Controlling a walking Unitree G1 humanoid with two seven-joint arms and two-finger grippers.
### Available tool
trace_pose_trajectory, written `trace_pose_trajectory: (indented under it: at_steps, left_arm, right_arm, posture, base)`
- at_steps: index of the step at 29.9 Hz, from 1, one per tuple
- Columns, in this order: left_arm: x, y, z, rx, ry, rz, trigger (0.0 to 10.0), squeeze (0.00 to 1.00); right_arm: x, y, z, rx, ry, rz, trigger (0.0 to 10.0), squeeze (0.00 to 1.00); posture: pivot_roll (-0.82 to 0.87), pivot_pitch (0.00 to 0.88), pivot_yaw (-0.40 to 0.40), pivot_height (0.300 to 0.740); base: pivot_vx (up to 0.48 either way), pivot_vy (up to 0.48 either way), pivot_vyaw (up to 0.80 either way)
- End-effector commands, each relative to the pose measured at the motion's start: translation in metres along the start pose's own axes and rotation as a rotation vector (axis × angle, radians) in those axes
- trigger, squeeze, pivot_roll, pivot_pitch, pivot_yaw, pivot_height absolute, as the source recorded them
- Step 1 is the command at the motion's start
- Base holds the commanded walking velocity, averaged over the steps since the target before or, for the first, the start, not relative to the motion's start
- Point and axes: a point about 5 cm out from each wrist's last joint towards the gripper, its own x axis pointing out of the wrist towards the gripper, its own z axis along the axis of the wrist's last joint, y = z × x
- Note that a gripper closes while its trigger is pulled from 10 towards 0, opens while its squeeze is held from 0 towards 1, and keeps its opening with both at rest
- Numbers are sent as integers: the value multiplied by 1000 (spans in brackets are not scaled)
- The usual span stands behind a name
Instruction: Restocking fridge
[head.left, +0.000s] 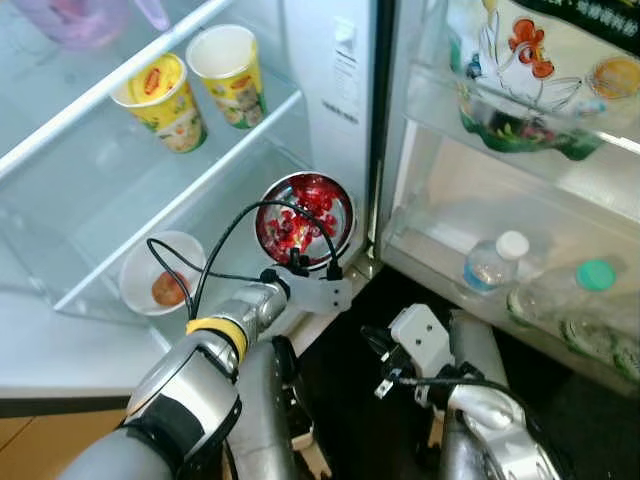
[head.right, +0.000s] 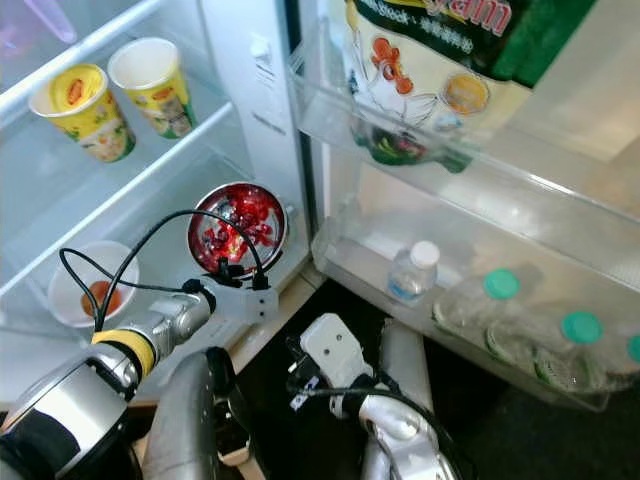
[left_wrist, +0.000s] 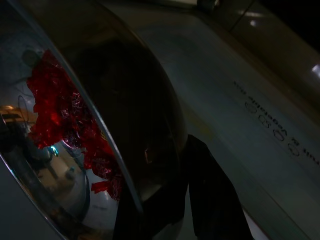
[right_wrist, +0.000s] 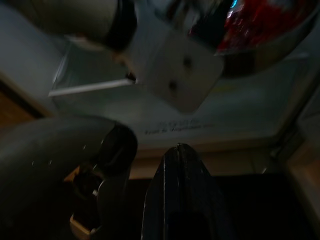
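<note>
Bowl (head.left: 304, 222) of red pieces is held tilted in the air at the lower shelf (head.left: 215, 185) edge, about five o'clock from the two cups (head.left: 190, 88). Left gripper (left_wrist: 165, 200) has its fingers clamped on the bowl's rim, probably to put it onto the shelf. Right gripper (right_wrist: 150, 195) hangs idle below; I cannot tell its finger spread.

The steel bowl (head.left: 304, 220) of red candies, tilted, is held in the air by the left gripper at the front right corner of the lower shelf (head.left: 110, 345), blocking entry there. A white bowl (head.left: 160, 272) stands to its left, with open shelf between them. Two yellow cups (head.left: 195, 85) crowd the shelf above. Bottles (head.left: 495, 262) fill the door bin.
</note>
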Motion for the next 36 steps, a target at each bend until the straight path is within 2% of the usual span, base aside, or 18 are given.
trace_pose_trajectory:
  at_steps: [1,3,6,12,22,30,33,36]
  left_arm:
    - [0,0,-5,6,31,7,10000,0]
    - [0,2,-6,10,38,12,10000,0]
    - [-1,16,-15,4,86,46,10000,0]
    - [-3,30,-26,6,137,74,10000,0]
    - [-7,54,-43,-52,212,157,10000,0]
    - [-13,58,-59,-85,276,172,10000,0]
    - [-18,58,-72,-79,343,162,10000,0]
    - [-20,54,-77,-107,367,141,10000,0]
  right_arm:
    - [-6,3,3,31,-15,-3,10000,0]
    - [-7,3,6,32,-21,-7,10000,0]
    - [-10,4,11,27,-38,-16,10000,0]
    - [-13,7,15,33,-23,-19,10000,0]
    - [-16,8,17,39,0,-24,10000,0]
    - [-14,7,23,31,-13,-27,10000,0]
    - [-15,6,38,16,-84,-23,10000,0]
    - [-14,6,53,-12,-133,-3,10000,0]
  posture:
    - [-265,472,113,416]
    - [-265,472,113,416]
    - [-268,486,113,416]
    - [-267,498,110,416]
    - [-256,496,106,416]
    - [-264,492,106,416]
    - [-265,492,107,416]
    - [-265,492,107,416]
  base:
    - [0,0,0]
    - [0,0,0]
    - [0,0,0]
    - [0,0,0]
    - [0,0,0]
    - [0,0,0]
    - [0,0,0]
    - [0,0,0]
